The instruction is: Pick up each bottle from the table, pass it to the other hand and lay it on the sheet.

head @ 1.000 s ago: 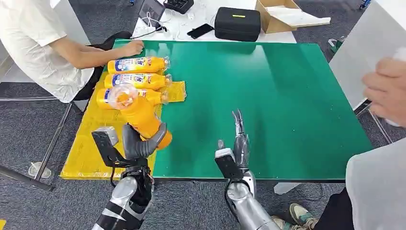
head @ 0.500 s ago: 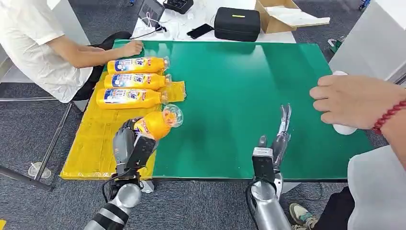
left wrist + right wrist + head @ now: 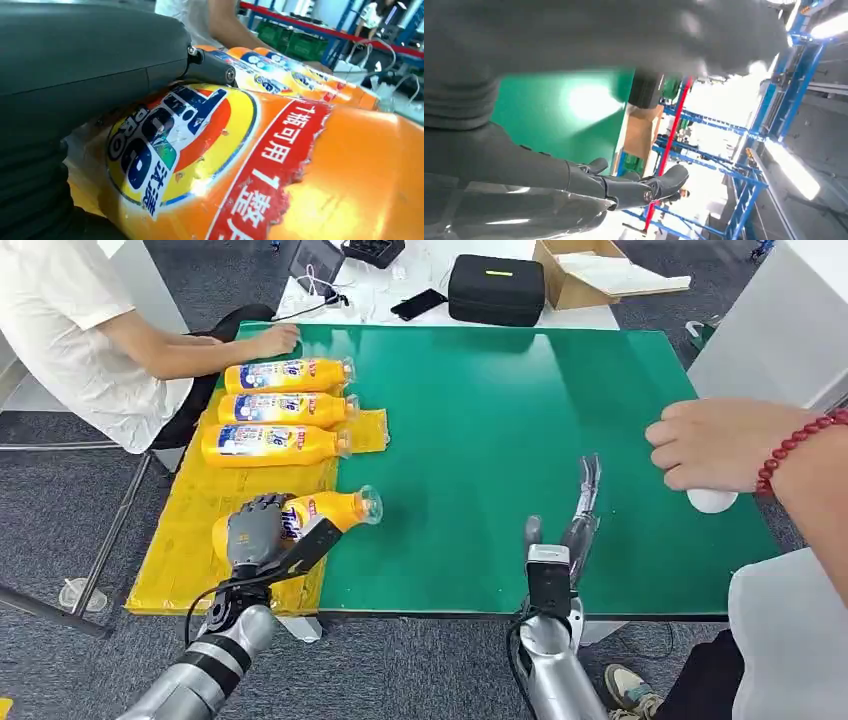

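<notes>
On the yellow sheet (image 3: 190, 530), near edge: left hand (image 3: 255, 532) fingers grip an orange bottle (image 3: 325, 510) lying flat | step: laying down | right hand (image 3: 575, 525) fingers open, empty, above the bench (image 3: 500, 420) | next: release.

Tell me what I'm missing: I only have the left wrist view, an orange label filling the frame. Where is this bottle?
Observer: The held bottle lies on its side at the yellow sheet's near edge, its cap end over the green table, with the left hand gripping it.
Operator: Other bottles on the sheet?
Observer: Three laid bottles lie side by side at its far end.
Operator: And the right hand?
Observer: The right hand is open above the table, holding nothing.
Operator: Anyone close?
Observer: A person's hand rests on a white object at the table's right side.
</notes>
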Tool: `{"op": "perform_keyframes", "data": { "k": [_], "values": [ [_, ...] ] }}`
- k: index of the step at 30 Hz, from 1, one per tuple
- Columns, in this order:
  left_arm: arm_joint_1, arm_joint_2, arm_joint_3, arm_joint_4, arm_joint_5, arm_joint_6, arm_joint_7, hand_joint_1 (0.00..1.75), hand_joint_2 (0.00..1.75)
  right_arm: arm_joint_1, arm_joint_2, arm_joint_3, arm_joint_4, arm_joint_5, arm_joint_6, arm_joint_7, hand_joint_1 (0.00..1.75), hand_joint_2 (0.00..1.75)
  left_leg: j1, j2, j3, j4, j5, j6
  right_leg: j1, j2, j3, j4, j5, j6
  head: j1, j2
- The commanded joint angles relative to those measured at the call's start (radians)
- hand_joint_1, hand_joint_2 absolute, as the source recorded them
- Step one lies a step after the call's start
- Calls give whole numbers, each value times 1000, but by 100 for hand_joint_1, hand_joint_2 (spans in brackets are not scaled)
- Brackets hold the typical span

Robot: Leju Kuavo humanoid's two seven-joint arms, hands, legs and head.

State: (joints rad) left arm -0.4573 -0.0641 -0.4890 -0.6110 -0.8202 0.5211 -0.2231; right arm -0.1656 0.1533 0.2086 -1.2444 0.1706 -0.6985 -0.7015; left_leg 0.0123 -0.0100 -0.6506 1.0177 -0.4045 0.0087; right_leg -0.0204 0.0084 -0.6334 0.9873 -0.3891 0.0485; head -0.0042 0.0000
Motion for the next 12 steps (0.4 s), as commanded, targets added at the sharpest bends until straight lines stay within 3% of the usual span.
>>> {"op": "perform_keyframes", "data": {
  "k": [1,3,12],
  "values": [
    [-124,-1,-25,232,-53,-98,5,166,175,-67,-30,37,119,-27,0,3,0,175,1,1,2,0,0,0,1,0,2,-1,0,-1,0,0],
    [-141,-1,-34,248,-66,-139,9,154,175,-73,-35,33,125,-35,0,3,0,175,1,2,4,0,-1,0,2,0,4,0,0,-2,0,0],
    [-147,-1,-34,252,-66,-153,9,155,175,-77,-35,29,129,-34,0,3,0,175,1,2,6,0,0,-1,1,1,5,-1,0,-2,0,0]
  ]
}}
